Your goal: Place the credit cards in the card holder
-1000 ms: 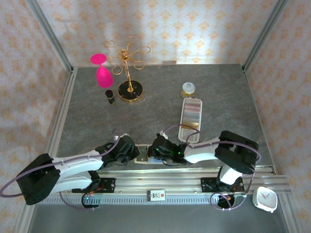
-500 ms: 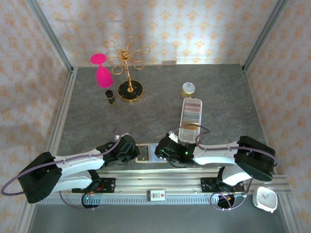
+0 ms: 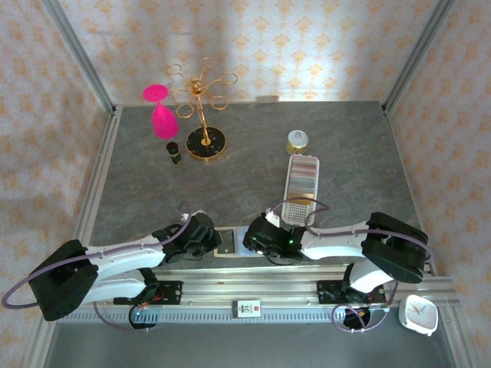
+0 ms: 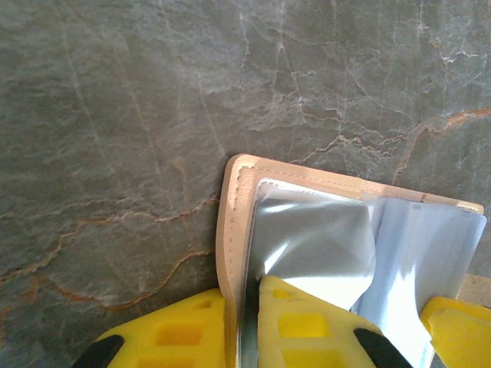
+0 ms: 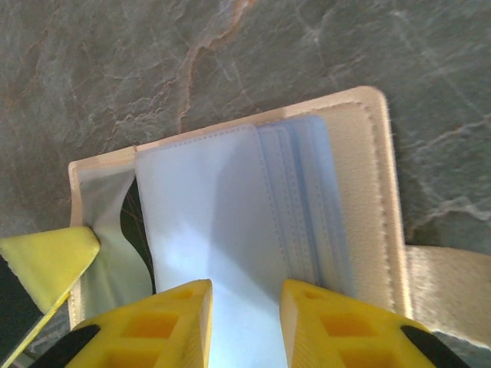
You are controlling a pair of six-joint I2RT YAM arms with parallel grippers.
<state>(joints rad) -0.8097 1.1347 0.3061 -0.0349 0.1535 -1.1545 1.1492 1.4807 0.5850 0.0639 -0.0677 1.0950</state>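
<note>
Card holder (image 3: 228, 244): lies open like a book on the grey bench (image 3: 253, 172), at the near edge about midway left to right, between my two arms.
Left fingers (image 3: 209, 240): clamped together on the holder's left cover, with the beige edge and a clear sleeve pinched between them.
Right fingers (image 3: 252, 240): apart, over the stack of clear sleeves (image 5: 230, 222) on the holder's other half. One sleeve runs through the gap; I cannot tell whether it touches either finger.
Snap tab (image 5: 449, 284): juts from the cover edge just beside my right fingers.
Credit cards: from above, a dark patch shows inside the holder; I cannot tell whether it is a card.
Far right of centre: white perforated tray (image 3: 301, 188), with a small jar (image 3: 298, 140) just beyond it.
Far left: gold rack (image 3: 204, 142), pink glass (image 3: 162, 115), dark bottle (image 3: 175, 152).
</note>
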